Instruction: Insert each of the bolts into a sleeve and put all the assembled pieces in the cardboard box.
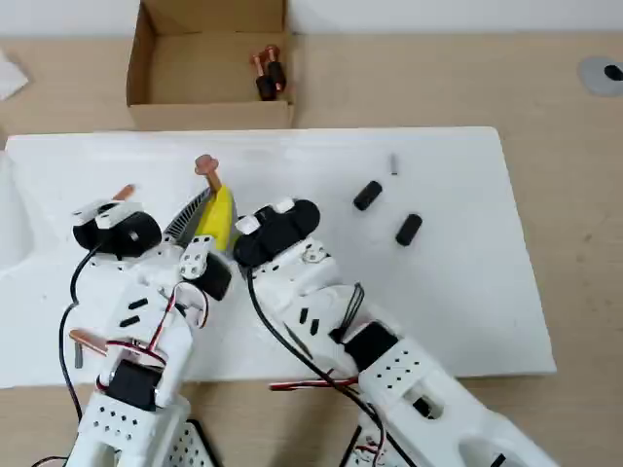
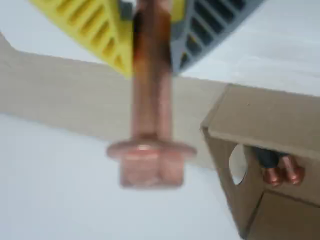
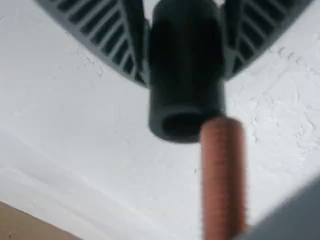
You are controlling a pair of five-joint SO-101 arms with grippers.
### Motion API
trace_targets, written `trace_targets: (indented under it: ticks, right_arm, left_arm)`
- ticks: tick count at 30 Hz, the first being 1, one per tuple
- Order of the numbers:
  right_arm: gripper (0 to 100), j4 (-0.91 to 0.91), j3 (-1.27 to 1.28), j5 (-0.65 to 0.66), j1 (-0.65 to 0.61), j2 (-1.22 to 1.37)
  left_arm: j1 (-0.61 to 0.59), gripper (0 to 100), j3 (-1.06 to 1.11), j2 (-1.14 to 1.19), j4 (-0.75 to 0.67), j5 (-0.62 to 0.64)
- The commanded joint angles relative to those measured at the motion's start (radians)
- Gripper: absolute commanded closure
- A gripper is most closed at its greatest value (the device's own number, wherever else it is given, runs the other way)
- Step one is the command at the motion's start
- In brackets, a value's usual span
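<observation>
My left gripper [image 2: 150, 60], with one yellow and one grey finger, is shut on the shaft of a copper bolt [image 2: 150, 125]. The bolt's hex head points toward the cardboard box [image 2: 260, 125]. From above, that bolt head [image 1: 205, 165] sticks out past the left gripper [image 1: 212, 199] near the board's back edge. My right gripper [image 3: 186, 65] is shut on a black sleeve [image 3: 185, 100]. A threaded copper bolt end [image 3: 222, 175] lies against the rim of the sleeve's opening. Whether it is inside, I cannot tell. The cardboard box [image 1: 209, 115] holds assembled pieces [image 1: 268, 73].
Two loose black sleeves [image 1: 367, 195] [image 1: 409, 230] lie on the white board [image 1: 458, 311] to the right. One copper bolt [image 1: 124, 192] lies by the left arm and another [image 1: 88, 341] near the board's front left edge. A small grey pin [image 1: 393, 163] lies further back.
</observation>
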Motion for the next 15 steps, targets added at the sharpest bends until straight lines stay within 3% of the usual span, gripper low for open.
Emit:
trace_targets:
  ticks: [1, 15]
  right_arm:
    - [98.9, 0.002, -0.070, -0.009, -0.015, -0.027]
    - [98.9, -0.002, -0.070, -0.011, -0.058, -0.027]
  left_arm:
    - [-0.014, 100, -0.009, -0.016, -0.026, -0.005]
    - [-0.012, 100, 0.005, -0.016, -0.034, -0.005]
